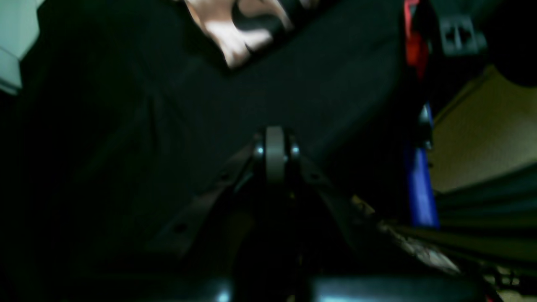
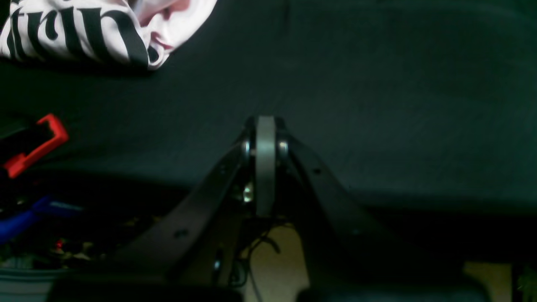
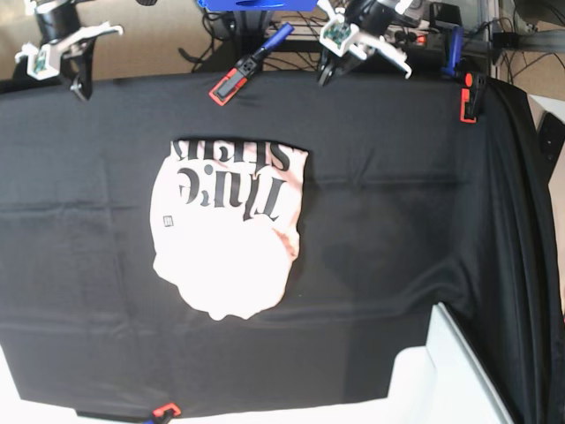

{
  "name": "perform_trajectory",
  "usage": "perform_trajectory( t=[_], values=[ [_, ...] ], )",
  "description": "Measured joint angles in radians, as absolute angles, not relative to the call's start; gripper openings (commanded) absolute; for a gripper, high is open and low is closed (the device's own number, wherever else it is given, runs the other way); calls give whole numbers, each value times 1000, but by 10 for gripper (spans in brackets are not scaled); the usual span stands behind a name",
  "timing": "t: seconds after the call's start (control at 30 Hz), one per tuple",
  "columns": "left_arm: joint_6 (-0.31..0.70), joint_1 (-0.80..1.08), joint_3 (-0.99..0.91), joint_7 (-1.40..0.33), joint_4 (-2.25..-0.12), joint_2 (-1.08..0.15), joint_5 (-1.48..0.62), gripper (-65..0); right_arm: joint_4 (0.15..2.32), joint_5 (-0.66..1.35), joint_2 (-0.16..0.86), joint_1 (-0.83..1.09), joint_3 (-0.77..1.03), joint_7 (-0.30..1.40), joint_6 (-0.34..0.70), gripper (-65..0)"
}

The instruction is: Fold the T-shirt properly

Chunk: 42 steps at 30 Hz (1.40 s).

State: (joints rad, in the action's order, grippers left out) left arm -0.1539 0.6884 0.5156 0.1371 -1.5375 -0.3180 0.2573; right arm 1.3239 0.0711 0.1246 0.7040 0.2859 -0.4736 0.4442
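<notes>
Item: T-shirt (image 3: 228, 237), pale pink, bunched into a rounded heap on the desk (image 3: 397, 221), left of centre in the base view. Printed side faces up; the large dark lettering lies in the half toward the robot's end and reads upside down from the near side. The plain, wrinkled half bulges toward the near edge. Long axis runs roughly from the robot's end to the near edge, the heap tapering to a blunt, uneven point there. Sleeves and collar cannot be told apart in the heap.

Item: black cloth (image 3: 88, 265), covering the whole desk, with shallow creases across it. Held by red-and-black clamps: one at the far edge near the middle (image 3: 231, 84), one at the far right corner (image 3: 467, 97), one at the near edge (image 3: 164, 411).

Item: left gripper (image 1: 275, 138), jaws closed together, nothing between them, hanging over bare cloth at the robot's end. In the left wrist view a corner of the shirt shows well apart from it, at the top of the picture.

Item: right gripper (image 2: 265, 126), jaws likewise pressed shut and empty, above bare cloth near the desk's edge. In the right wrist view the lettered part of the shirt lies well apart, at upper left.

Item: white panel (image 3: 459, 375), at the near right corner.
</notes>
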Motion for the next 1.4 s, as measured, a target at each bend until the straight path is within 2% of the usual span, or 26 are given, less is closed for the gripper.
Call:
perform_trajectory(
  t=[0.3,0.4,0.57,0.63,0.83,0.97,1.07,1.17,1.3,1.4],
  values=[
    [-153,721,517,149,-1254,-240,255,-650,1081,73,84,724,284,-481,452,-650],
    [-155,690,512,146,-1108,-201,255,-650,942,71,84,676,284,-393,449,-650],
    [-155,513,513,149,-744,-94,243,-650,653,76,101,477,284,-130,447,-650],
    [-156,418,513,141,-570,-50,154,-650,488,68,125,366,282,-28,451,-650],
    [-151,158,524,142,-127,37,-128,-650,153,41,137,129,285,-13,436,-650],
    [-154,75,521,146,-76,42,-159,-650,115,-139,106,106,289,-9,435,-650],
    [-154,67,526,35,-98,41,-159,-650,114,-149,72,113,289,-6,337,-650],
    [-152,70,526,10,-123,36,-158,-650,114,-149,37,102,292,-73,218,-650],
    [-154,63,524,17,-132,25,-158,-650,114,-149,18,107,293,-178,130,-650],
    [-150,67,522,23,-131,21,-159,-650,109,-149,19,131,293,-168,110,-650]
  ],
)
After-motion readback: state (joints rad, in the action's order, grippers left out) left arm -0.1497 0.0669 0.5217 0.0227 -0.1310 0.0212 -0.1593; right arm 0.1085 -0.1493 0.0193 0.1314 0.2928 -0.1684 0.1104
